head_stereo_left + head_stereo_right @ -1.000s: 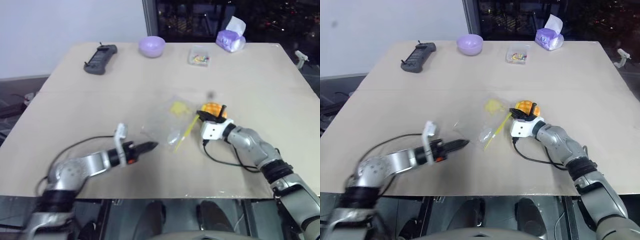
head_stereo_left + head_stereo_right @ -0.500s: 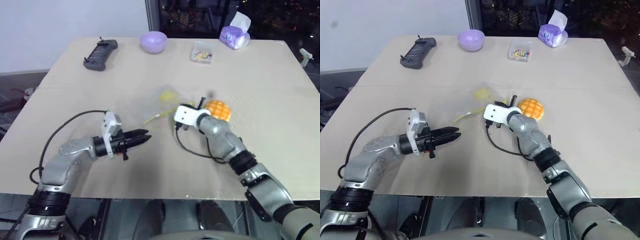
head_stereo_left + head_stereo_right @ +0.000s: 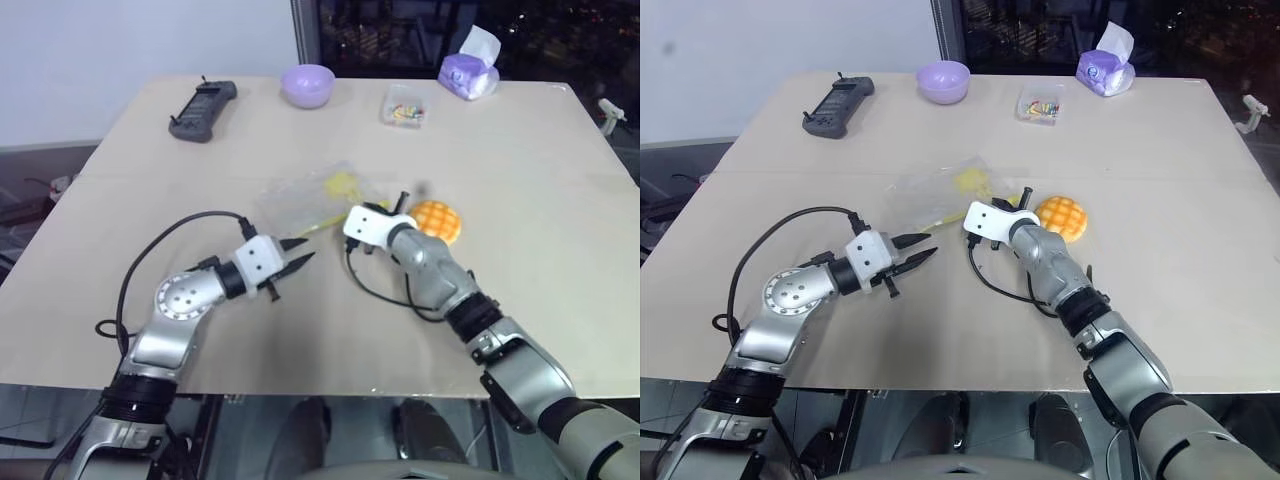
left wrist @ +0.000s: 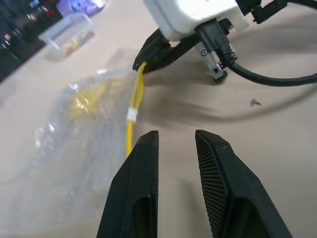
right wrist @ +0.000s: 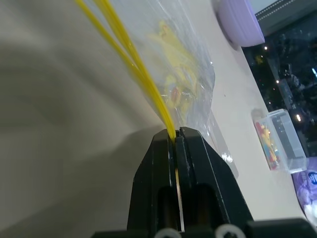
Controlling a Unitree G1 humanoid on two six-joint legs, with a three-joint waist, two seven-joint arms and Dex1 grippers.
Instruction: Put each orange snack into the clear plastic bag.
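**Bag mouth held by right gripper; left gripper lined up on the zip strip**

The right gripper [image 5: 176,141] is clenched on the yellow zip strip [image 4: 132,124] of the clear plastic bag [image 3: 305,197]. In the right wrist view the two black fingers are pressed together with the strip pinched between their tips. The bag trails from that pinch toward 10 o'clock across the table [image 3: 520,150] and lies mostly flat, with a yellow printed patch showing through the film.

The left gripper [image 4: 176,139] is released and holds nothing; its fingers stand slightly apart with bare table showing between them. It hovers near the bag, at roughly 7 o'clock from the pinch point.

Governing relation: from the left gripper, the zip strip lies ahead at about 11 o'clock, just beside the inner finger. The strip's long axis runs nearly parallel to the fingers, rising toward the right gripper at 12 o'clock. The left gripper is the nearer free hand. Judgement: it needs to shift sideways onto the strip and take the other lip so that the mouth can be spread.

The orange snack [image 3: 438,219] sits on the table just beside the right gripper, at 3 o'clock from it, outside the bag. Judgement: bagging has not yet begun.
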